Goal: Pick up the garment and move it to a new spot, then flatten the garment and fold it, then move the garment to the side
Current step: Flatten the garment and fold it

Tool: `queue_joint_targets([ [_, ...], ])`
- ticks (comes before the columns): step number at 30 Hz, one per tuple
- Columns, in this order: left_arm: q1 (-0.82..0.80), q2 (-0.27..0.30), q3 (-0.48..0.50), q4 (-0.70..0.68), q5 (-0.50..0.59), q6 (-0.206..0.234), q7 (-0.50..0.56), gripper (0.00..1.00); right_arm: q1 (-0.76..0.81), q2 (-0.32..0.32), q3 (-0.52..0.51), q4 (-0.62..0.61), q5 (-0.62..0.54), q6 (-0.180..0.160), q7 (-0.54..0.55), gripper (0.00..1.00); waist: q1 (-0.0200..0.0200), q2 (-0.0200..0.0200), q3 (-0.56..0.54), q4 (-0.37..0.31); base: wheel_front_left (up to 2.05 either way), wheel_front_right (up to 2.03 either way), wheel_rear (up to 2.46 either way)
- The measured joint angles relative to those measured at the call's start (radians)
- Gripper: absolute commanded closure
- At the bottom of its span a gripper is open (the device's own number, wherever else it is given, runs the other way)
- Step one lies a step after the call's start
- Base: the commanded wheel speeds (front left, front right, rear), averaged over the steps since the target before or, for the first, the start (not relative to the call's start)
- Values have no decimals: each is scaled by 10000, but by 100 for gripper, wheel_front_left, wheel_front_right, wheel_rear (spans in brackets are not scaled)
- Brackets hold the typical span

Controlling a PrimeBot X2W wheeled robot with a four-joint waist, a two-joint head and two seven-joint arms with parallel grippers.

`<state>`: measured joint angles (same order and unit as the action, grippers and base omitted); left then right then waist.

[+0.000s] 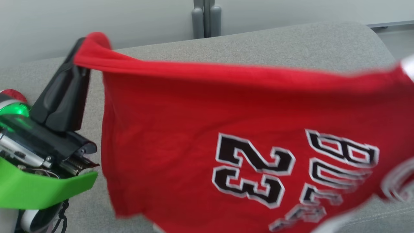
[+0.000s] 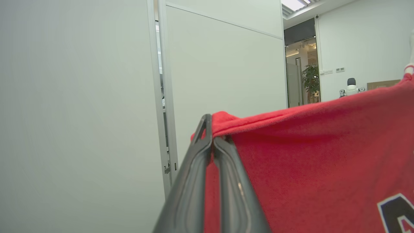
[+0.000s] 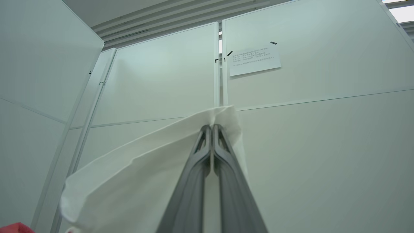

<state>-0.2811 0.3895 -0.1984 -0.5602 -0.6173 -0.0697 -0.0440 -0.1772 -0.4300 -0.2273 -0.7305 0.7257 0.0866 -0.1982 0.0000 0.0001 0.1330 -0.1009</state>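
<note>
The garment (image 1: 200, 129) is a red jersey with black and white numbers, hanging stretched in the air above a grey table. My left gripper (image 1: 84, 48) is shut on its upper left corner, dark fingers pointing up. In the left wrist view the fingers (image 2: 212, 142) pinch the red hem of the garment (image 2: 307, 152). My right gripper (image 3: 212, 127) is shut on a white part of the garment (image 3: 155, 174), held up toward the wall panels. In the head view, the jersey's right end (image 1: 408, 69) runs off the frame.
The grey table (image 1: 291, 42) lies under and behind the jersey, its far edge near pale panels. White partition panels (image 3: 323, 129) stand ahead of both wrists, one with a taped paper note (image 3: 254, 60). A doorway and a plant (image 2: 310, 81) are far off.
</note>
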Motion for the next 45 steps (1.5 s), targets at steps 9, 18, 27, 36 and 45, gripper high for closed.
queue_joint_targets([
  [9, -2294, 27, -466, 2082, -2847, 397, 3726, 100, -2269, -213, 2650, 1985, 2213, -550, 3091, 100, 0, 0, 745, 141, 0, 0, 0],
  [18, -6940, -623, 77, 4661, -1781, 1141, 3837, 100, -7854, 1764, 3498, 4817, 1072, -2349, 3785, 100, 2, 0, 1901, 433, 0, 0, 0],
  [27, -8896, -621, -844, 4148, -723, -359, 2546, 100, -10560, 993, 2759, 5428, 102, -2100, 3565, 100, 1, 0, 3137, 835, 0, 0, 0],
  [36, -5110, -362, -1582, 6740, 123, -451, 794, 100, -5246, 2109, 3007, 6794, 320, -2102, 2755, 100, 2, 0, 4414, 897, 0, 0, 0],
  [45, -3890, -635, -1557, 8976, 278, -447, -924, 100, -3621, 2876, 2805, 7451, 790, -1463, 1162, 100, 1, 0, 5062, 512, 0, 0, 0],
])
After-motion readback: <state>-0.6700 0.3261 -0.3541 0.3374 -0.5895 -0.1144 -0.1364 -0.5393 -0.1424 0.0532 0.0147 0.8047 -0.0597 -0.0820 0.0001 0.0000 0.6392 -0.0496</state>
